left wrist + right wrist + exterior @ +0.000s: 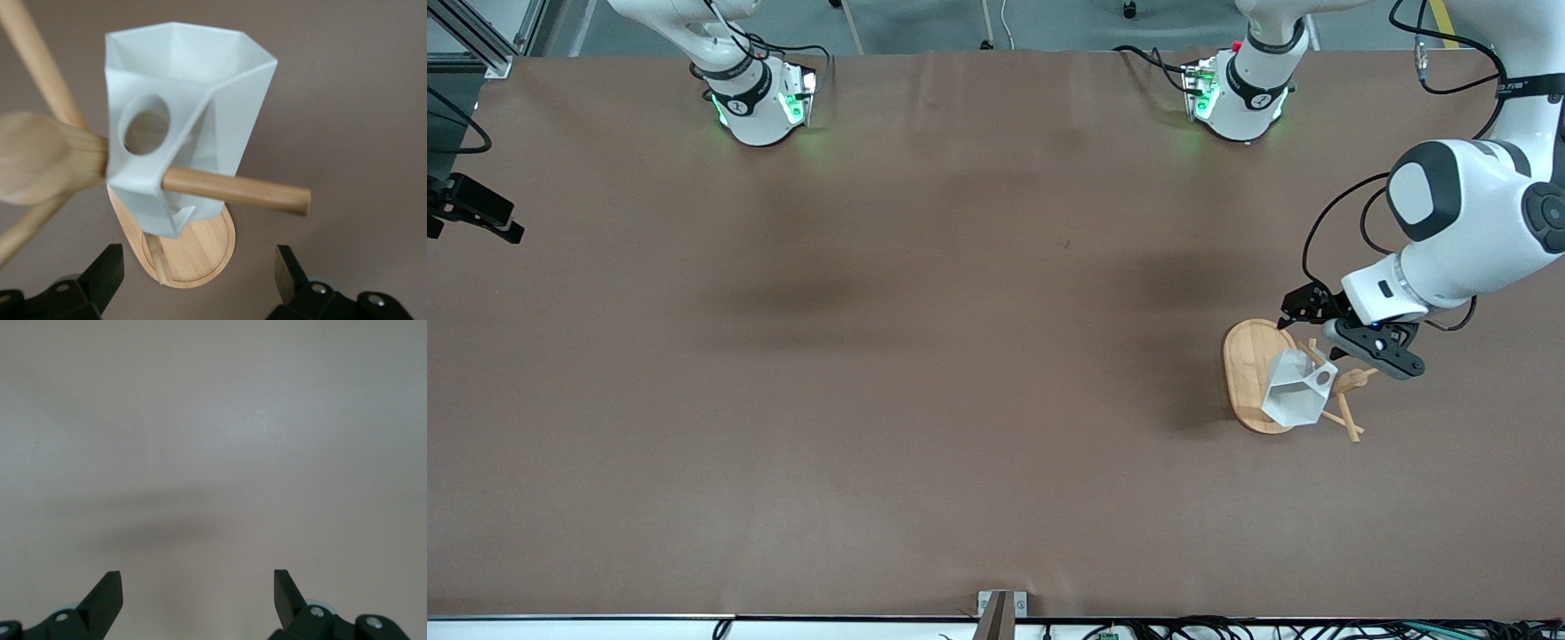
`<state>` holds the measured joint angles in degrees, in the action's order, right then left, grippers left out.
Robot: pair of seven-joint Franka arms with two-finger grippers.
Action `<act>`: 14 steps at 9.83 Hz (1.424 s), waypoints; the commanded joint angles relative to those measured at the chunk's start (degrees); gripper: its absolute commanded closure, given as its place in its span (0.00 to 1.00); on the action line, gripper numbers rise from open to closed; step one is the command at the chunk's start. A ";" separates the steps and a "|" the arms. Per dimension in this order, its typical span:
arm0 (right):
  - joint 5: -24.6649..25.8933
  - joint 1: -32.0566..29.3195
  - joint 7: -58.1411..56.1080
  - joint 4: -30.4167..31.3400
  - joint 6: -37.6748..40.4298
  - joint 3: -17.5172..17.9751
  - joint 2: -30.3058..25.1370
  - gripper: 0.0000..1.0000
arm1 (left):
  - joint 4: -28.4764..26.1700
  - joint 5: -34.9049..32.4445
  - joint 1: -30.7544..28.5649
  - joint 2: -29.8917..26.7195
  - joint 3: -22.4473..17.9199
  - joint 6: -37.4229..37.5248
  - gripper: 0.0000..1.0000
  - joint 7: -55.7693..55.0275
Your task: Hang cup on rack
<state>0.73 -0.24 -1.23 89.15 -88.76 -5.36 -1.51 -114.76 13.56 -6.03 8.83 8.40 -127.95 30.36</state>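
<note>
One cup, light, stiff, slick-faceted, hangs by its blocky handle on the rack peg; left gripper gapes empty above it, right gripper waits, spread, holding nothing

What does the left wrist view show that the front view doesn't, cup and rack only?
Left wrist only: a bamboo peg passes under the blocky handle, not through the handle's round hole; the left gripper has its fingers spread, clear of the cup.

Front only: the light bamboo mug-tree rack stands toward the left arm's end of the table; the left arm reaches over it, and the right arm waits off to the side.

Both: the small white faceted cup hangs on the rack above its oval base, untouched.
</note>
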 commanded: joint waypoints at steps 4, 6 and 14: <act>0.68 -0.64 0.53 0.41 -0.10 0.79 -0.78 0.00 | 10.13 -7.81 2.58 -3.99 0.91 15.84 0.00 -23.36; 0.59 -0.64 0.52 0.33 -0.10 0.79 -0.78 0.00 | 15.94 -9.87 3.04 -4.69 2.31 24.64 0.00 -27.80; 0.41 -0.64 0.44 0.33 -0.10 0.79 -0.78 0.00 | 17.46 -14.01 1.89 -12.60 3.03 32.75 0.00 -26.84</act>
<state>0.73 -0.24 -1.23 89.09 -88.80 -5.27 -1.50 -96.58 -0.02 -3.52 -4.21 10.89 -96.47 2.84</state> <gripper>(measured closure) 0.000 0.000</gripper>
